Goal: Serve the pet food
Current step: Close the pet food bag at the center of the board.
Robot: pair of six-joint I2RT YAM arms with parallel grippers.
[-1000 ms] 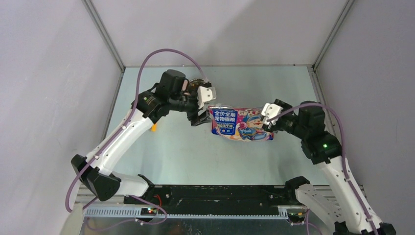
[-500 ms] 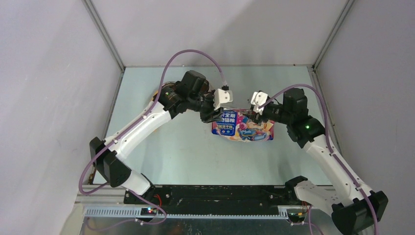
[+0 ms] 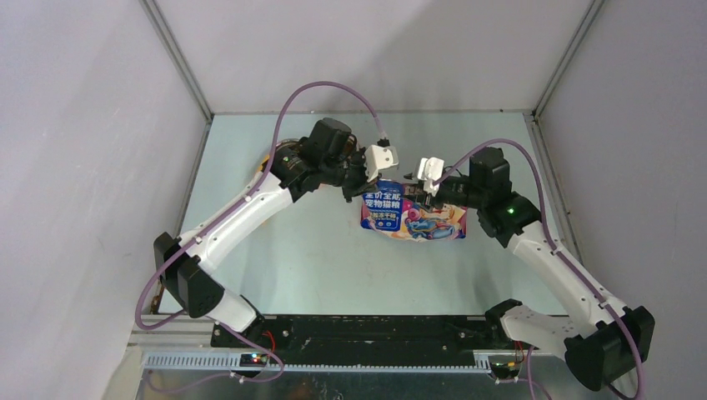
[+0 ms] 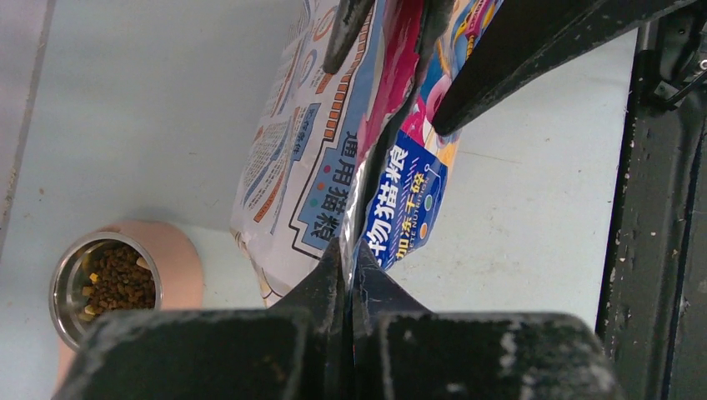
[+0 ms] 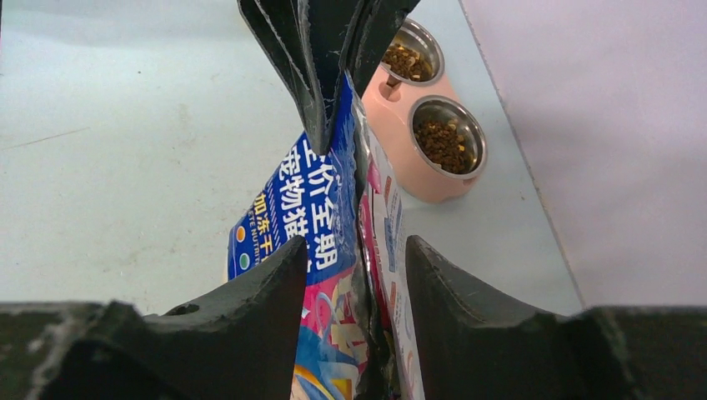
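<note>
Two hands work the cat-food bag [image 3: 414, 218] on the desk [image 3: 292, 267]: our left hand [image 4: 348, 248] clenches its top edge, our right hand [image 5: 354, 250] straddles it unclosed, and, pet food [image 5: 442, 142] lying in the feeder [image 5: 417, 179] at the bag's ten o'clock, we judge this bag-mouth step needs the right clamped next.

Enclosure notes. My surface [image 3: 317, 267] is a matte, pale blue-green sheet. The right wrist view shows faint scuffs [image 5: 179, 125] and one thin scratch line on it. Three plain pale grey walls box it in: left wall [image 3: 83, 167], back wall [image 3: 367, 50] and right wall [image 3: 642, 125]. Aluminium posts rise at the far left corner [image 3: 177, 58] and the far right corner [image 3: 567, 54]. At the near edge sits a black rail [image 3: 367, 329], with a grey slotted cable duct [image 3: 350, 362] just in front. Light is even and diffuse, shadows soft.
</note>
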